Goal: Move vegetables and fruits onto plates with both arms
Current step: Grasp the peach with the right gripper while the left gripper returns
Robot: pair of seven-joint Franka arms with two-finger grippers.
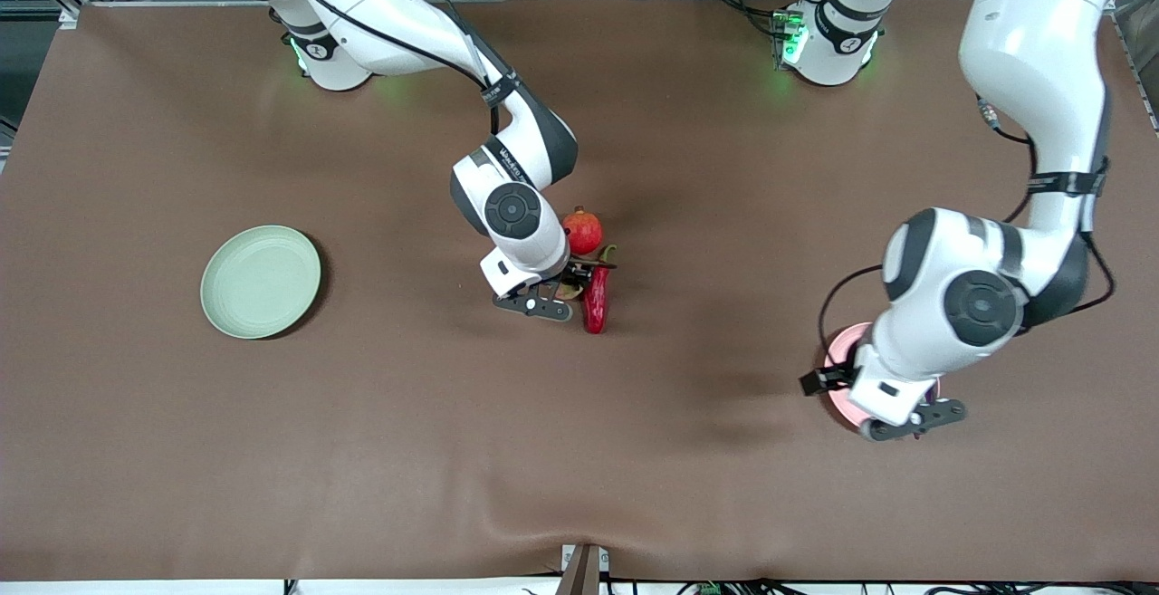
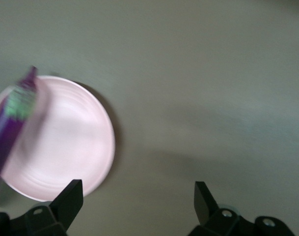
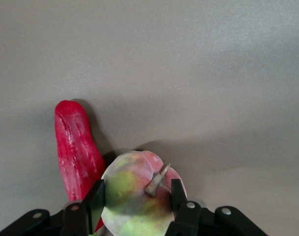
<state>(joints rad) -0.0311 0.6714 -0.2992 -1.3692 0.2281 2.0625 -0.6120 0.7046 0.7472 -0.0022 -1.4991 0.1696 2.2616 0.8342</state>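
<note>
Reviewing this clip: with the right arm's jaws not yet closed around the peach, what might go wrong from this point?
1. The right gripper has yet to close its narrow jaws on the round peach; it may slip or roll out on lifting.
2. The chili pepper lies right against the peach, with the pomegranate close by, so the lift may drag or nudge them.
3. On the pink plate, the eggplant overhangs the rim under the open left gripper and may tip off if brushed.
</note>
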